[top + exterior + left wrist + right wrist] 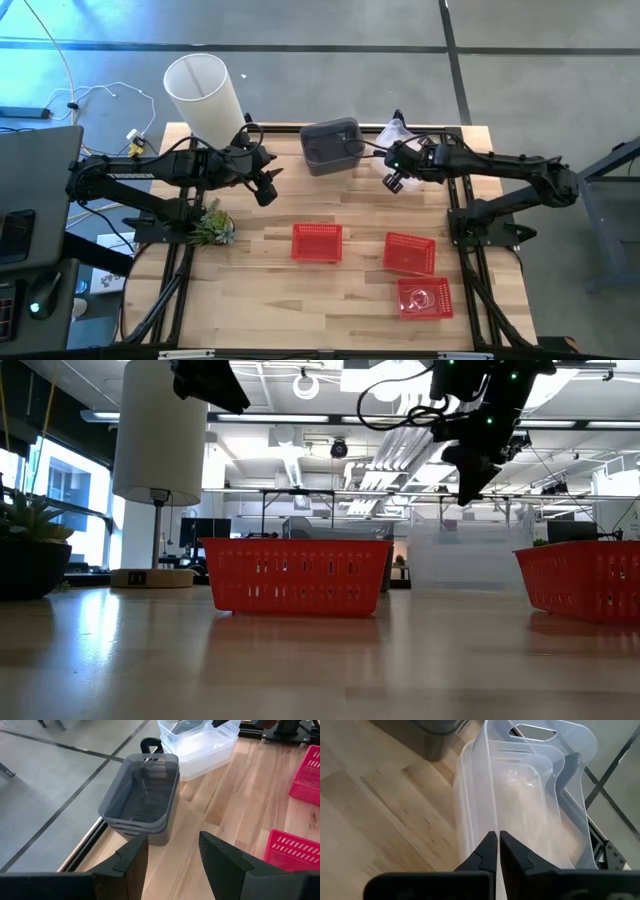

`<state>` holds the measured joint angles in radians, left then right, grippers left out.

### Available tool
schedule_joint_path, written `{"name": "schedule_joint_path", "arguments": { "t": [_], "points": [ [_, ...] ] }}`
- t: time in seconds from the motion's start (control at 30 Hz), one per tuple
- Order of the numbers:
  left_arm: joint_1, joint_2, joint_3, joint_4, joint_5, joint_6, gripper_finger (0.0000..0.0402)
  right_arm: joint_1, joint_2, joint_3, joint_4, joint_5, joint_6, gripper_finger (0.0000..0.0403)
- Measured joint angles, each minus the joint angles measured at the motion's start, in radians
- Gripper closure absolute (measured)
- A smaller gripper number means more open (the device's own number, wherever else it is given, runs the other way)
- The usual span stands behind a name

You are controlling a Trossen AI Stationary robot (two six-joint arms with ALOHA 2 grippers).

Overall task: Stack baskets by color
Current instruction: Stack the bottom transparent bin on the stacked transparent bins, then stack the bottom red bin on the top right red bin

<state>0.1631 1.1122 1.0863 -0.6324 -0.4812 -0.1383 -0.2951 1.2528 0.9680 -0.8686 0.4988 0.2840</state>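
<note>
A stack of dark grey baskets (pixel 332 143) (pixel 142 800) stands at the table's far edge. Clear baskets (pixel 396 133) (pixel 202 742) sit nested to its right. Three red baskets (pixel 316 242) (pixel 410 253) (pixel 425 297) rest on the table's near half. My right gripper (pixel 392 182) (pixel 497 840) is shut on the top clear basket's wall, above the stack. My left gripper (pixel 266 190) (pixel 172 845) hangs open in the air left of the grey stack, touching nothing. My right gripper pinches one thin side wall of the top clear basket (pixel 491 815) at its rim, between its two fingertips. The fingers slant down from above. The basket sits inside the other clear baskets (pixel 555 780); whether it is lifted off them does not show.
A tall white lamp (pixel 205 88) stands at the far left corner and a small green plant (pixel 212 228) at the left edge. Bare wood lies between the red baskets and the far stacks. The floor drops away just behind the far edge (pixel 85 855).
</note>
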Motion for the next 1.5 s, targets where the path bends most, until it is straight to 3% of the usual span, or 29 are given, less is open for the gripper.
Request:
{"name": "schedule_joint_path", "arguments": {
  "t": [0.33, 0.73, 0.9, 1.1, 1.5],
  "points": [
    [0.000, 0.000, 0.000, 0.000, 0.001, 0.000, 0.0239, 0.000, 0.007, 0.000, 0.011, 0.009, 0.020, 0.0395],
    [0.000, 0.000, 0.000, -0.012, 0.069, 0.000, 0.0239, 0.001, -0.006, 0.000, 0.012, 0.036, -0.021, 0.0278],
    [0.000, 0.000, 0.000, -0.015, 0.089, -0.002, 0.0239, 0.001, -0.067, 0.000, 0.007, -0.051, -0.011, 0.0266],
    [0.000, 0.000, 0.000, -0.015, 0.090, -0.013, 0.0239, 0.020, -0.147, 0.001, -0.048, -0.267, 0.032, 0.0265],
    [0.000, 0.000, 0.000, -0.015, 0.090, -0.016, 0.0239, 0.267, -0.169, 0.001, -0.158, -0.407, 0.060, 0.0265]
  ]
}}
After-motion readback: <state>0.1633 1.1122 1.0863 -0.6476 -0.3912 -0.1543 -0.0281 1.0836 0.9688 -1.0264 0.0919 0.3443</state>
